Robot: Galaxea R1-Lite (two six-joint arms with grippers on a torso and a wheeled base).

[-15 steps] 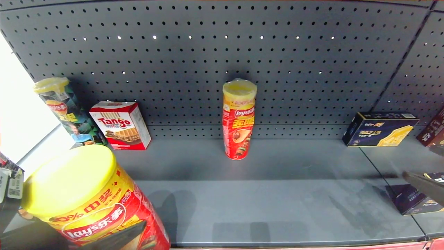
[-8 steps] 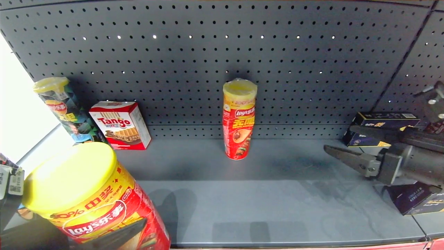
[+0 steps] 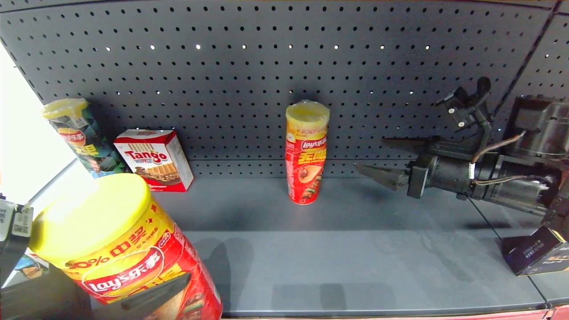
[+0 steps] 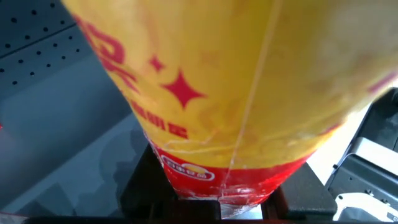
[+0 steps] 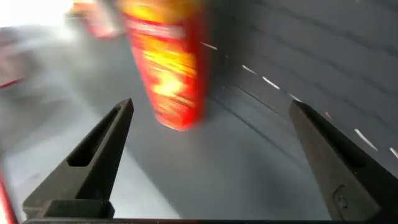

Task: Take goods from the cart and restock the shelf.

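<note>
A red chips can with a yellow lid (image 3: pixel 120 249) is tilted at the shelf's front left, and my left gripper (image 3: pixel 155 295) is shut on its lower body. In the left wrist view that can (image 4: pixel 236 93) presses close above the gripper (image 4: pixel 217 202). A second, matching chips can (image 3: pixel 306 153) stands upright at the back middle of the shelf (image 3: pixel 355 258). My right gripper (image 3: pixel 371 155) hovers open just to its right, pointing at it, not touching. The right wrist view has the standing can (image 5: pixel 168 68) ahead of the open gripper (image 5: pixel 211 104).
A green chips can (image 3: pixel 82 142) and a red wafer box (image 3: pixel 155 159) stand at the back left. A dark box (image 3: pixel 533 255) lies at the front right. The pegboard wall (image 3: pixel 266 66) closes the back.
My right arm has swung in from the right edge, leftward, and now stands next to the upright can. The held can has risen slightly.
</note>
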